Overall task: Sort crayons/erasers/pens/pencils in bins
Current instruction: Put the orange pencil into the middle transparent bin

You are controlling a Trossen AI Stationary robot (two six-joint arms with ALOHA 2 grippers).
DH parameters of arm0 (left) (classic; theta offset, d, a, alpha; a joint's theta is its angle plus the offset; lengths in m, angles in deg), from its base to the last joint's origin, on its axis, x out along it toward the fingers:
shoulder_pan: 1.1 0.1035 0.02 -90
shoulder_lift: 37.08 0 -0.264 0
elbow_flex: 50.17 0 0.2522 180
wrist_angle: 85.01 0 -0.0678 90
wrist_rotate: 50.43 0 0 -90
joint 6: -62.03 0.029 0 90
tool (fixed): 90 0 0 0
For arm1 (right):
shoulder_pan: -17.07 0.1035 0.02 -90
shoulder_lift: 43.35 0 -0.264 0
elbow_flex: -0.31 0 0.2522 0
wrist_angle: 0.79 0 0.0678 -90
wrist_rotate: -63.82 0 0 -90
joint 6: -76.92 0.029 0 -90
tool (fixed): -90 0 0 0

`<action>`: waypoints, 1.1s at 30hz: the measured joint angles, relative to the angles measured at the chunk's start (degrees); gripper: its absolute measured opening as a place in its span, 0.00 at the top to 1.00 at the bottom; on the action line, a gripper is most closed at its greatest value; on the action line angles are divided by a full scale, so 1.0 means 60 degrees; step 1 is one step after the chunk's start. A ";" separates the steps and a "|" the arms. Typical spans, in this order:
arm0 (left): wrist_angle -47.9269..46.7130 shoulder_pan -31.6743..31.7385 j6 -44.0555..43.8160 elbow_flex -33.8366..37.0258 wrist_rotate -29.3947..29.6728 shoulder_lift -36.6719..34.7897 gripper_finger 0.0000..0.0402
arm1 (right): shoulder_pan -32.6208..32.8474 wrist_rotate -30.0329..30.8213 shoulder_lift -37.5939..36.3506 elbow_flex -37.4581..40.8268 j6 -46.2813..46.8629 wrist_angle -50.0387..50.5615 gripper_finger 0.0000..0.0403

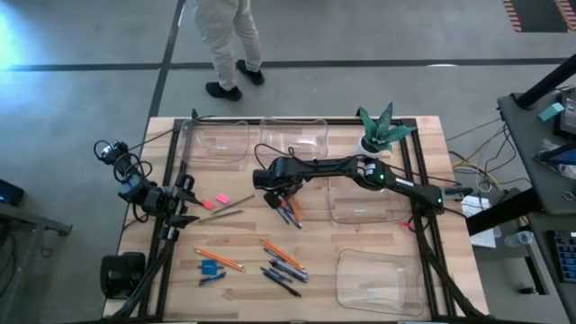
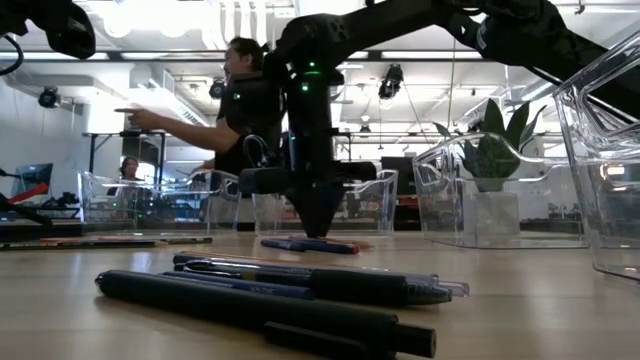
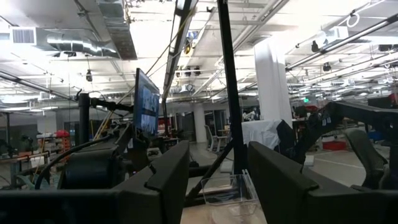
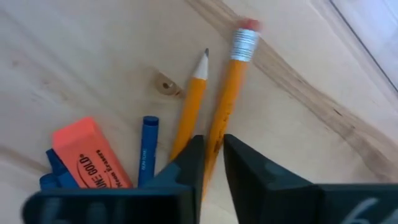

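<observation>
1. Workshop room behind, person standing past the far table edge; wooden table [image 1: 360,243] carries everything, bare wood grain right under the working gripper.
2. Four clear bins [image 1: 378,279]: two at the far edge beyond the right gripper, one just to its right under the arm, one nearer the front right. All look empty from above. Rigid, light plastic; no need to move them.
3. Right gripper [image 4: 211,155] reached out over table centre, fingers nearly together, pinching one orange pencil [image 4: 227,93] low on its shaft, eraser end pointing away from the gripper. Looks clamped, contact partly hidden by the fingers.
4. Left gripper [image 3: 217,180] parked at the left table edge, fingers apart, nothing between them.
5. Pencils: long, stiff, very light, smooth painted hex shaft, so likely to swivel if pinched off-centre. Better hold is mid-shaft; the current hold sits toward the tip end, expect it to droop or pivot.
6. Second orange pencil [image 4: 189,106] touching or just beside the gripped one, on its left, tip away; risk of dragging it along.
7. Pens [image 2: 270,305]: loose group in front of the gripper, hard, round, will roll; grab across the barrel.
8. Blue pen [image 4: 147,149]: long, smooth, hard; beside the left finger. Light squeeze.
9. Orange-pink eraser [image 4: 93,155]: small, soft, grippy block, further left; pinch the flat sides.
</observation>
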 joint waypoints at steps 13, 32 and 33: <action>-0.0004 0.0000 -0.0004 0.0001 -0.0002 -0.0003 0.62 | -0.0004 0.0182 -0.0245 0.0039 -0.0560 0.0028 0.96; -0.0003 0.0000 0.0000 0.0000 -0.0003 0.0000 0.62 | 0.0542 0.0261 -0.3069 0.0060 -0.2200 0.0157 0.96; -0.0002 0.0001 -0.0001 0.0003 0.0000 0.0000 0.62 | 0.0594 0.0277 -0.3278 0.0084 -0.2286 0.0146 0.96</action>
